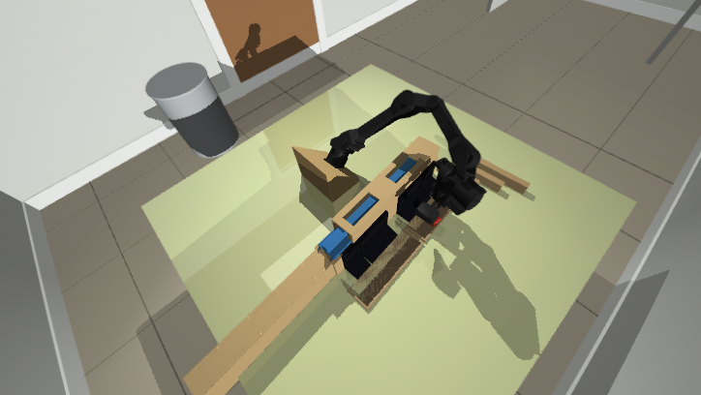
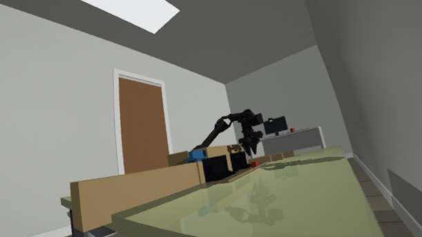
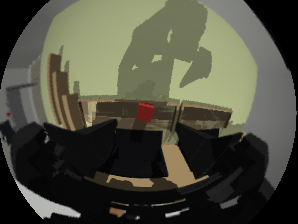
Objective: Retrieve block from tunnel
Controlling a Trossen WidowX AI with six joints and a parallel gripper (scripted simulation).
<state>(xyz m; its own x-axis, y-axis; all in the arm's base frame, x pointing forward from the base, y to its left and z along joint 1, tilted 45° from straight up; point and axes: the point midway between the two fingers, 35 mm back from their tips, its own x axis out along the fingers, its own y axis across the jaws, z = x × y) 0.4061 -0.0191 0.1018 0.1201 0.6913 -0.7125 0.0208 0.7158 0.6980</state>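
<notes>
The red block (image 1: 437,221) (image 2: 254,164) (image 3: 145,112) lies outside, beside the tan tunnel (image 1: 380,192) (image 2: 218,152) (image 3: 175,162). The blue cage (image 1: 334,241) (image 2: 197,155) protrudes from one end.

Plain office-like room, brown door (image 1: 274,29) (image 2: 143,124) in a pale wall, monitor (image 2: 275,125) on a far desk (image 2: 290,133), tiled floor, ceiling light panel (image 2: 130,6), tall bin (image 1: 194,110) by the wall

1 black arm (image 2: 221,125) rises behind 1 blue piece (image 2: 197,155).
</notes>
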